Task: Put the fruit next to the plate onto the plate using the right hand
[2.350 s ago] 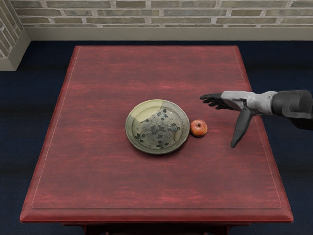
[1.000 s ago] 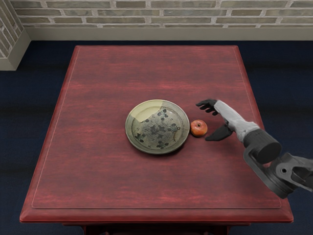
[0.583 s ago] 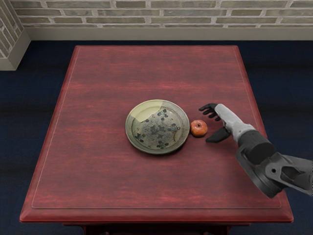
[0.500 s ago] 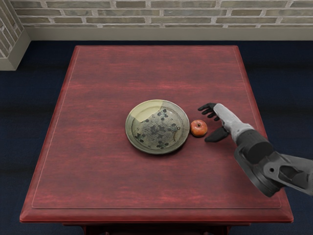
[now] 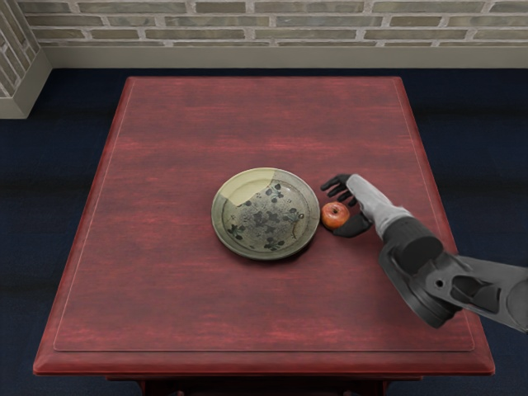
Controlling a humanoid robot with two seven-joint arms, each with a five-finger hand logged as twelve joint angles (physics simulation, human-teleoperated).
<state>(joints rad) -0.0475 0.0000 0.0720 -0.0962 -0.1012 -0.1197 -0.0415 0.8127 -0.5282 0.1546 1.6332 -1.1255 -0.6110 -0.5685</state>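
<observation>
A small red-orange fruit [image 5: 334, 215] lies on the red table just right of the speckled green plate [image 5: 265, 213], close to its rim. My right hand [image 5: 342, 206] comes in from the lower right and sits around the fruit's right side. Its dark fingers [image 5: 337, 186] spread above and behind the fruit, and the thumb [image 5: 351, 227] reaches under its near side. The fingers are still spread and do not clasp the fruit. The fruit rests on the table. My left arm is out of view.
The red wooden table [image 5: 165, 289] stands in front of a brick wall [image 5: 264, 16], with dark blue floor around it. My right forearm [image 5: 429, 268] crosses the table's right front area.
My right hand has slid left from beside the fruit until its fingers and thumb bracket it. The forearm shifted left too. Fruit and plate have not moved.
</observation>
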